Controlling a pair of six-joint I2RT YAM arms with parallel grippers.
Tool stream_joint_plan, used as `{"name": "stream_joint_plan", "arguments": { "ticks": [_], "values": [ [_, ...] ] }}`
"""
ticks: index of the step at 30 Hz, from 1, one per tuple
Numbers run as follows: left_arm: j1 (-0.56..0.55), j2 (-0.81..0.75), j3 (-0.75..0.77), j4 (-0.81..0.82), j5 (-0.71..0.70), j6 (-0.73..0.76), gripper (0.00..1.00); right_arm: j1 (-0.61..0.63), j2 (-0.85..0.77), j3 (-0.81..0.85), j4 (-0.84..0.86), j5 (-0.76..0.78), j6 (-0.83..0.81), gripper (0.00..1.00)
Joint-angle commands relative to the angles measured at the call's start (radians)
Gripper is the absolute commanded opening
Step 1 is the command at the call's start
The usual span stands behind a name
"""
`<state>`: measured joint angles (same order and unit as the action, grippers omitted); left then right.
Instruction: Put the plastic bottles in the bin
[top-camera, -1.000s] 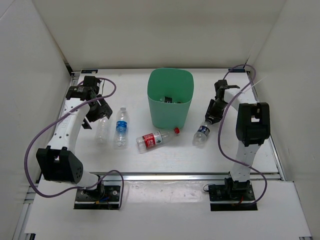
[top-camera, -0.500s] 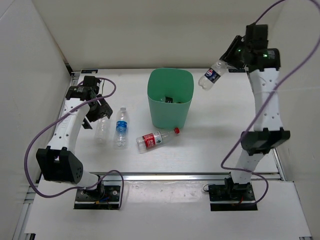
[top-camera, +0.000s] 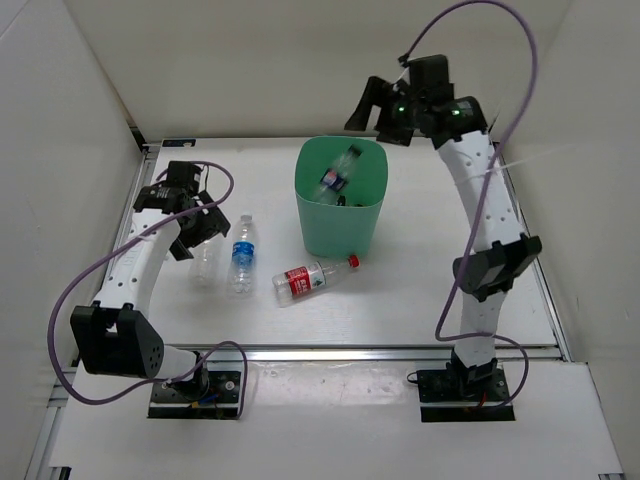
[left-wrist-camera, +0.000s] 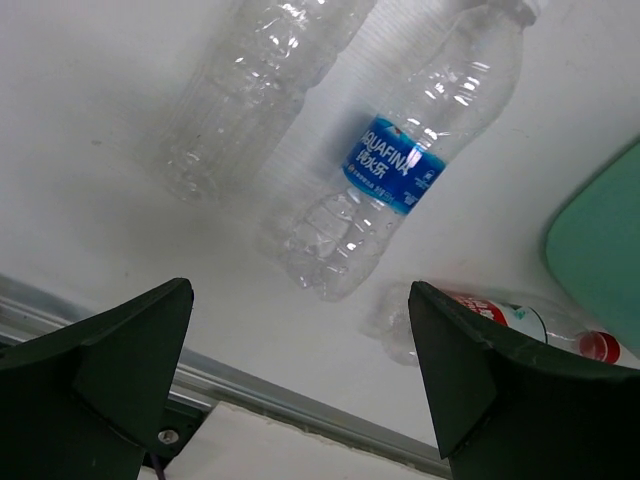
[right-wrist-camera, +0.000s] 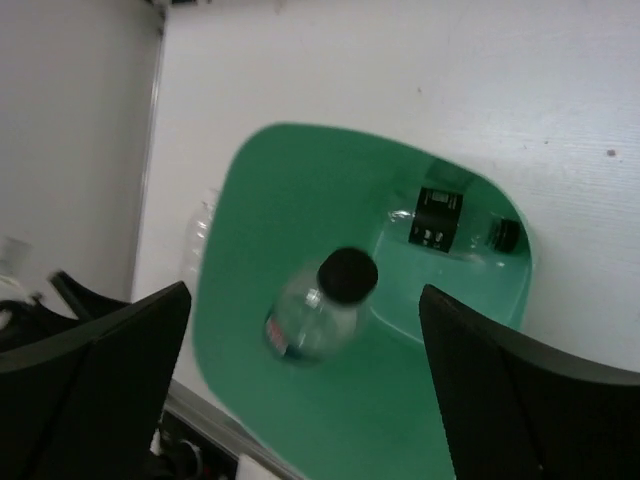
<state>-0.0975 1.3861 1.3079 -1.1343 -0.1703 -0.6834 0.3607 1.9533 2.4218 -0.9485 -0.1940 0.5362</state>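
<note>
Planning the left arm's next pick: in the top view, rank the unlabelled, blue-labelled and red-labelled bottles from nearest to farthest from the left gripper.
From the left gripper:
1. unlabelled bottle, right beside it.
2. blue-labelled bottle, one over to the right.
3. red-labelled bottle, farther right, mid-table.

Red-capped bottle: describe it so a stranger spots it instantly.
Find the green plastic bin. Just in front of it lies a small clear plastic bottle on its side. Unlike the blue-labelled clear bottle to its left, it has a red label and cap.
</note>
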Motion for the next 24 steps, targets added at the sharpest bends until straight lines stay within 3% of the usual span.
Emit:
{"name": "stream_joint_plan", "arguments": {
  "ticks": [1, 3, 9, 14, 23, 24],
  "values": [
    [0.004, -0.004, 0.010, 0.094, 0.038, 0.036, 1.00, -0.002, -0.027, 0.040, -0.009, 0.004, -0.056, 1.00],
    [-0.022, 0.016, 0.019, 0.114, 0.051, 0.074, 1.00, -0.026, -0.083, 0.030, -0.009, 0.057, -0.070, 1.00],
    [-0.073, 0.112, -0.016, 0.212, 0.101, 0.133, 1.00, -0.083, -0.178, -0.046, -0.019, 0.028, -0.070, 1.00],
    [-0.128, 0.198, -0.050, 0.280, 0.088, 0.169, 1.00, -0.101, -0.218, -0.115, -0.032, -0.129, -0.070, 1.00],
    [-0.156, 0.427, -0.059, 0.346, 0.041, 0.199, 1.00, -0.112, -0.275, -0.153, -0.085, -0.277, -0.099, 1.00],
    [-0.165, 0.450, -0.059, 0.346, 0.041, 0.208, 0.95, -0.112, -0.265, -0.142, -0.085, -0.295, -0.099, 1.00]
  ]
}}
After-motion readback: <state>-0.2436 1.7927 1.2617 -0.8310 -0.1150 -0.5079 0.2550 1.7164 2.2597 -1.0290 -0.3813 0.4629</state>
